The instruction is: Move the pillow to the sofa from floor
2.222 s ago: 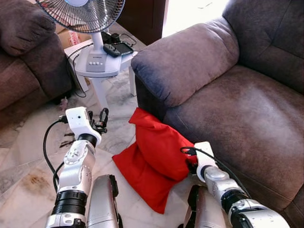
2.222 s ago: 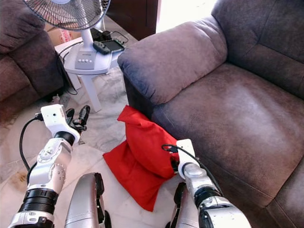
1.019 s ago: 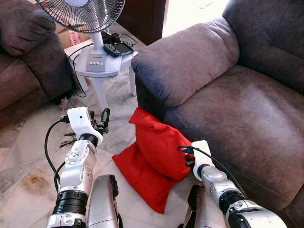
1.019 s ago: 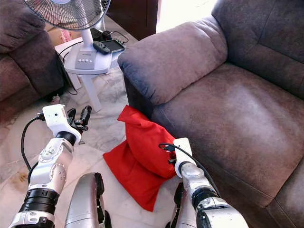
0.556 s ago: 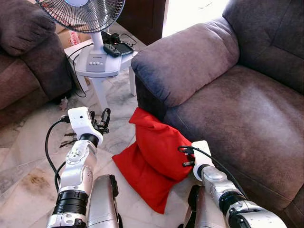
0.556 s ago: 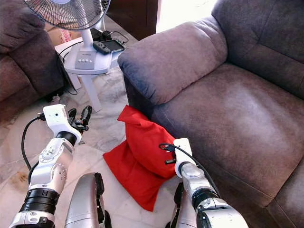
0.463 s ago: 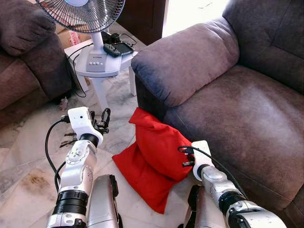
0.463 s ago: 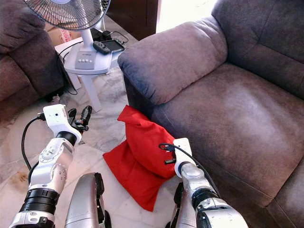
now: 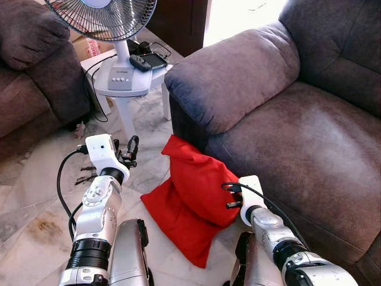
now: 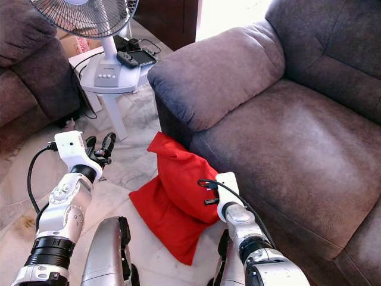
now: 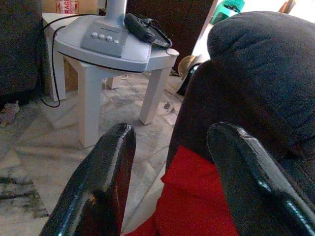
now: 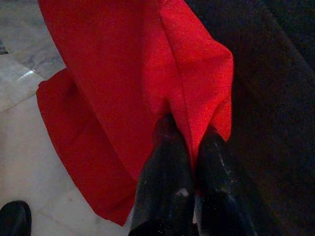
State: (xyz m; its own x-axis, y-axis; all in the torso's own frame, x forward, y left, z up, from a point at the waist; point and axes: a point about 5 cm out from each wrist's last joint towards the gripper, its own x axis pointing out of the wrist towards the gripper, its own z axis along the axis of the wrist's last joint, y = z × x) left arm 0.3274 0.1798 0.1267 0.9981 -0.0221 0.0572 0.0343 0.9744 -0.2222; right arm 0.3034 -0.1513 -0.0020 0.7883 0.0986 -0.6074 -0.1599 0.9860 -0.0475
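Note:
A red pillow [image 9: 190, 196] lies on the marble floor, leaning against the front of the brown sofa [image 9: 286, 137] below its armrest. My right gripper [image 12: 189, 130] is shut on a fold at the pillow's right edge, close to the sofa front; red cloth is pinched between the two black fingers. In the eye views that wrist [image 9: 250, 190] sits at the pillow's lower right. My left gripper [image 9: 126, 152] is raised over the floor to the left of the pillow, open, with nothing between its fingers [image 11: 110, 162].
A white side table [image 9: 128, 89] carrying a fan [image 9: 104, 18] and a black controller [image 9: 147, 61] stands behind the pillow on the left. A second brown sofa [image 9: 30, 71] fills the far left. Cables trail on the floor by the table leg.
My right wrist has crept slightly left and up at the pillow's right edge. The left arm has barely moved, and the pillow keeps its place.

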